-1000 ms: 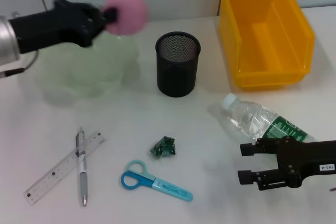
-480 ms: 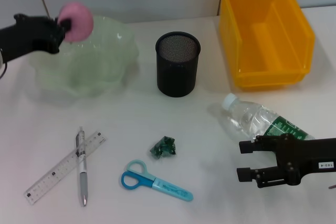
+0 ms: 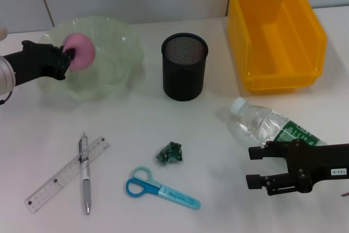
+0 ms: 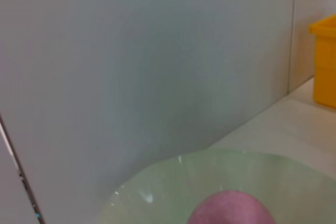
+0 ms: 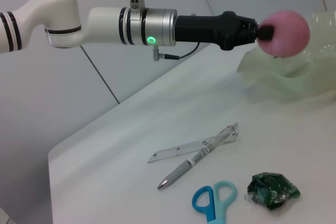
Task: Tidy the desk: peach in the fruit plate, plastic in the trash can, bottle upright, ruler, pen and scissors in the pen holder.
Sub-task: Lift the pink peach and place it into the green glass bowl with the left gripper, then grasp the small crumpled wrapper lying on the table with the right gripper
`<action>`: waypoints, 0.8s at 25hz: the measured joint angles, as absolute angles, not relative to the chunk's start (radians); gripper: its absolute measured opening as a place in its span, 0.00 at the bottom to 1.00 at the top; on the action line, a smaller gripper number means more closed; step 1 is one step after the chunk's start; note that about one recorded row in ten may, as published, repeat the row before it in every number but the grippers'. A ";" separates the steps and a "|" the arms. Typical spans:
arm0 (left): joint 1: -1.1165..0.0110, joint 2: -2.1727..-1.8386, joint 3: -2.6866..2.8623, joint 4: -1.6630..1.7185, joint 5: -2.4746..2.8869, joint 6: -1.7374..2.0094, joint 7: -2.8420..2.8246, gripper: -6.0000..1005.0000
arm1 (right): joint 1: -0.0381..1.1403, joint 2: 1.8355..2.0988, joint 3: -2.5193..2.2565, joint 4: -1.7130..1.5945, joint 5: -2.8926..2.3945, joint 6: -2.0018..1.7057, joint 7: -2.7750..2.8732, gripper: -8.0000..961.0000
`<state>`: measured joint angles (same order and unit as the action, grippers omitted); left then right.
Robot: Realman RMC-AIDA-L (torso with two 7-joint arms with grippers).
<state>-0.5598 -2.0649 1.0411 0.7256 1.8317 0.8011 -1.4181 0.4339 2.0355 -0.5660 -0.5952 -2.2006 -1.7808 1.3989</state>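
The white counter (image 3: 163, 129) fills the scene and runs back to a pale panelled wall (image 4: 131, 51), bare apart from thin seams. On it, the yellow bin (image 3: 275, 34) sits at the far right, open side up, presumably serving as the trash can. The green plate (image 3: 117, 53) sits far left, a wide, shallow bowl shape that suits a round fruit. The bottle (image 3: 270, 126) lies on its side near the right edge, cap pointing toward the middle, not yet stood up. The black mesh holder (image 3: 185, 66) stands upright between plate and bin, its mouth open to take long items. The right tool (image 3: 252, 168) hovers low just beside the bottle with its fingers apart and nothing between them, well placed to take the bottle when its turn comes. The left tool (image 3: 66, 58) reaches in over the plate's near rim and is clamped on the peach (image 3: 79, 58), which hangs above the plate's hollow; judging by that, the drop into the plate is the step in hand. The ruler (image 3: 68, 174) lies at the front left, crossed by the pen (image 3: 85, 175); both lie flat, so lifting them will need a pinch from above. The blue scissors (image 3: 161, 189) lie flat at the front centre. The crumpled green plastic (image 3: 169, 153) sits just behind them, waiting for the bin.
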 joint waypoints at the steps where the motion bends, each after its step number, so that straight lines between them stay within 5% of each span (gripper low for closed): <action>1: -0.559 -2.065 1.051 0.724 1.832 0.800 -1.425 0.08 | 0.433 2.035 -0.566 -0.595 -2.201 -1.781 1.399 0.80; 10: -0.562 -2.060 1.063 0.726 1.833 0.824 -1.480 0.14 | 0.430 2.035 -0.566 -0.595 -2.204 -1.781 1.399 0.79; 20: -0.563 -2.061 1.060 0.733 1.827 0.865 -1.496 0.50 | 0.429 2.036 -0.566 -0.595 -2.207 -1.781 1.398 0.79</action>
